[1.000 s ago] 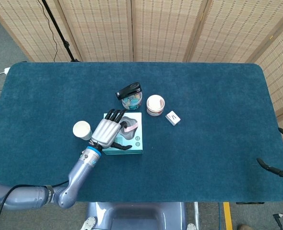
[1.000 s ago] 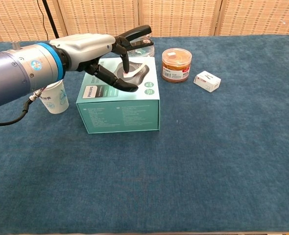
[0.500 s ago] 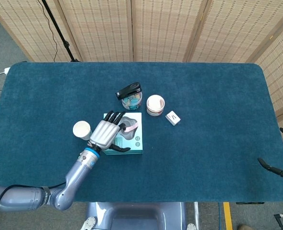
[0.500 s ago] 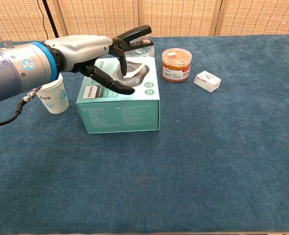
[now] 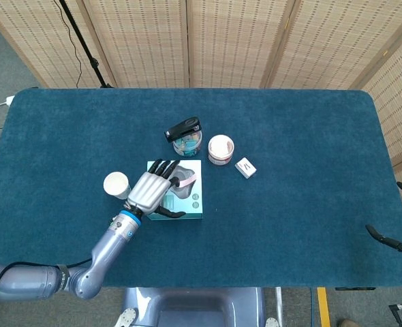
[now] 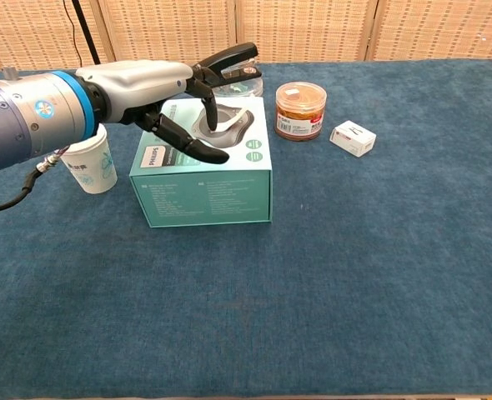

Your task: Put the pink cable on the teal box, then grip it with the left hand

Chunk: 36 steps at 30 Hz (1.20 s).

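Left hand point(image 6: 175, 104) fingers spread over teal box point(image 6: 203, 193), pink cable point(image 5: 186, 180) on top, grip unclear

Lighting was bright, even and diffuse in both views, with no glare and no blown highlights. Shadows were soft and short: the teal box point(image 6: 203, 179) cast a faint dark band along its base toward 6 o'clock, and the left hand point(image 6: 158, 92) threw a dim shadow on the box top. The table point(image 5: 303, 170) cloth showed fine texture, sharp to the edges. Head view bowed slightly at the corners; chest view was crisp, the near arm at 9 o'clock marginally soft.
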### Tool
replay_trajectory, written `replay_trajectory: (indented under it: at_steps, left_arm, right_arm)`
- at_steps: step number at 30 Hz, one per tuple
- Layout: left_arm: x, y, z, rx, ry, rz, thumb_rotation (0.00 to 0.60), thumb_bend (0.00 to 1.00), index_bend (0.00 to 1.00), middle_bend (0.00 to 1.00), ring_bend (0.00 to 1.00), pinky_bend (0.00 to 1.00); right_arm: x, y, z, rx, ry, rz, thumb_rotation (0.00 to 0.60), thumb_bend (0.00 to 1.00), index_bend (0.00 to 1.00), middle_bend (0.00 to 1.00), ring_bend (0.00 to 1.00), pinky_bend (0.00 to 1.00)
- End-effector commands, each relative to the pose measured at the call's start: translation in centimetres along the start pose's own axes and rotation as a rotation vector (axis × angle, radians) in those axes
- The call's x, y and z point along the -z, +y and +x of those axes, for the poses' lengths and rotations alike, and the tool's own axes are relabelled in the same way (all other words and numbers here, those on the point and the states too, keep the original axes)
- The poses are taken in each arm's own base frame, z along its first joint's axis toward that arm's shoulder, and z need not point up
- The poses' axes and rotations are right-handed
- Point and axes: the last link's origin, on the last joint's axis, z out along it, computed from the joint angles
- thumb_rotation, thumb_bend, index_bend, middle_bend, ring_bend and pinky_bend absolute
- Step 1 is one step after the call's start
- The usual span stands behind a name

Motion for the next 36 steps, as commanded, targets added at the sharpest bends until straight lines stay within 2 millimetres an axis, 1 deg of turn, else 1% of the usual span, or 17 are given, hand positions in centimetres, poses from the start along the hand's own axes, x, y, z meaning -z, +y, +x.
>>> replay_trajectory:
  at_steps: [1, 9, 26, 36]
  left_arm:
    - [-0.1, -0.2, 0.0, -0.002, 0.002, 0.009, 0.237, 0.0, 0.38, 0.0, 0.0, 0.0]
    - [-0.5, -1.0, 0.0, 0.016, 0.005, 0.027, 0.236, 0.0, 0.38, 0.0, 0.0, 0.0]
    - [0.2, 0.1, 0.0, 0.006, 0.002, -0.021, 0.236, 0.0, 0.38, 0.0, 0.0, 0.0]
    - [-0.2, -0.2, -0.1, 0.004, 0.001, -0.001, 0.237, 0.0, 0.38, 0.0, 0.0, 0.0]
  right_arm:
    - [0.0, 0.0, 0.0, -0.001, 0.0, 0.0, 0.6, 0.0, 0.14, 0.0, 0.0, 0.0]
    - [0.0, 0.0, 0.1, -0.001, 0.002, -0.001, 0.6, 0.0, 0.14, 0.0, 0.0, 0.0]
    - [0.0, 0.0, 0.2, -0.005, 0.005, -0.002, 0.6, 0.0, 0.15, 0.0, 0.0, 0.0]
    - [0.0, 0.0, 0.2, -0.007, 0.006, -0.003, 0.6, 0.0, 0.15, 0.0, 0.0, 0.0]
